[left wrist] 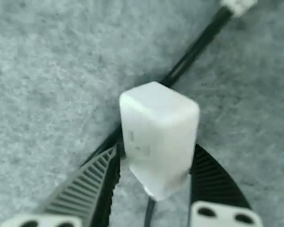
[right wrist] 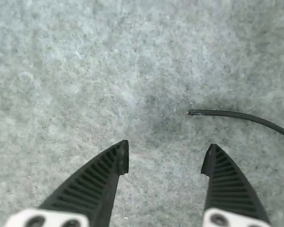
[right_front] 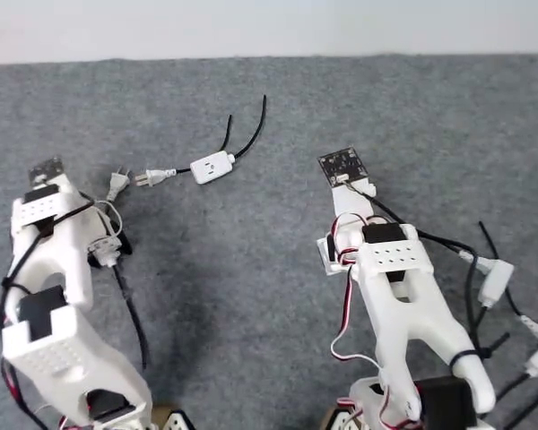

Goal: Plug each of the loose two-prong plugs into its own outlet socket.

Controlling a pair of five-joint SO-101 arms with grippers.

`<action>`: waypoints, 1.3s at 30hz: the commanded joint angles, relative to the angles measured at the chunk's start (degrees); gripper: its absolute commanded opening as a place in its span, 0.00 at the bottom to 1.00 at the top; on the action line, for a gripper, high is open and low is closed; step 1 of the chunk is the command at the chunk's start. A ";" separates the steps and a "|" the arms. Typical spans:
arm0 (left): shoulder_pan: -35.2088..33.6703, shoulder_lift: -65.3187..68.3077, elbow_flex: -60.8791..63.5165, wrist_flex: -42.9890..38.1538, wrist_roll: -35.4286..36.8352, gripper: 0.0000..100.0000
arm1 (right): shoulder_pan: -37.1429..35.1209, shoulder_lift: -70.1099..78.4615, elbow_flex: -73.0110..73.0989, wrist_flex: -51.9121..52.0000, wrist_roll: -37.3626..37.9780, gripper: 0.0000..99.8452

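Your left end effector (left wrist: pixel 156 152) is part open around a white block (left wrist: pixel 158 132): one ribbed finger (left wrist: pixel 102 175) on each side. A black cable (left wrist: pixel 194 49) passes under the block and runs off across the grey felt counter (left wrist: pixel 47 85). Can't tell from the wrist view if the block is a socket or a plug body. In the high view that arm sits at the left of the counter, near side.

Just beyond it, two loose plugs lie on the felt with their prongs bare: a grey plug (right_front: pixel 117 184), and just right of it a white plug (right_front: pixel 151 177) with its prongs pointing left. A white socket (right_front: pixel 212 167) lies right of the white plug with a short black lead between them. Two thin black wires (right_front: pixel 249 134) curve away from the socket toward the far side.

Your right end effector (right wrist: pixel 168 146) has its fingers apart and nothing between them, over bare felt. A cut cable end (right wrist: pixel 193 112) lies just ahead of it. That arm is right of centre. Two more white pieces (right_front: pixel 495 279) on black cords lie at the right edge
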 commanded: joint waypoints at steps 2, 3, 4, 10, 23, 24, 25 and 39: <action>-0.97 -0.70 -1.19 0.62 -0.53 0.22 | -0.48 0.04 -0.62 0.66 0.70 0.25; -0.97 -0.70 -1.19 0.53 -0.53 0.22 | -0.48 0.04 -0.62 0.66 0.70 0.25; -0.97 -0.70 -1.19 0.35 -0.53 0.22 | -0.48 0.04 -0.62 0.66 0.70 0.25; -2.11 -0.79 -1.80 0.18 -2.55 0.14 | -0.48 0.04 -0.70 0.57 0.70 0.25; 0.79 -8.88 0.84 -1.32 -7.12 0.01 | -0.48 0.04 -0.70 0.22 0.53 0.25; 1.85 -11.60 2.07 -1.32 -7.12 0.01 | -0.48 0.04 -0.70 0.22 0.53 0.25; 2.99 -14.68 3.21 -1.32 -7.03 0.01 | -0.48 0.04 -0.70 0.22 0.53 0.25; 36.48 -37.27 18.68 -11.69 11.08 0.01 | 2.33 -0.13 -0.97 0.66 0.62 0.25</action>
